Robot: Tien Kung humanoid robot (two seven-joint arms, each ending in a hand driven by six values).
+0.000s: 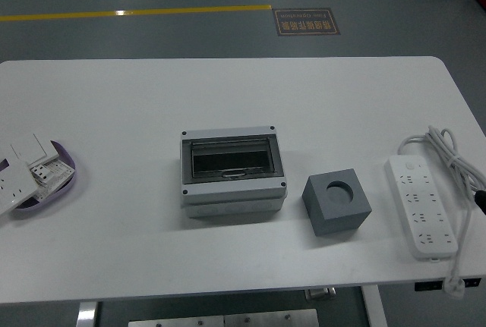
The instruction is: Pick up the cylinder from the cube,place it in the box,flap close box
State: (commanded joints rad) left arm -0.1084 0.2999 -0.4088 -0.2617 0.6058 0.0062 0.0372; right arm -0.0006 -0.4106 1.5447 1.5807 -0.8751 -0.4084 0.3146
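A dark grey cube [337,203] sits on the white table [228,92], right of centre. Its top face holds a round darker grey disc [339,188]; I cannot tell whether this is the cylinder's end or an empty socket. Left of the cube stands a light grey box [231,174] whose dark see-through flap [231,159] lies flat on top. A small black tip of my right hand [481,199] pokes in at the right edge, over the power strip's cable. My left hand is out of view.
A white power strip [422,205] with a coiled cable [452,152] lies at the right. A purple dish [47,177] with white socket plates sits at the left edge. Grey floor with a yellow line lies beyond the table.
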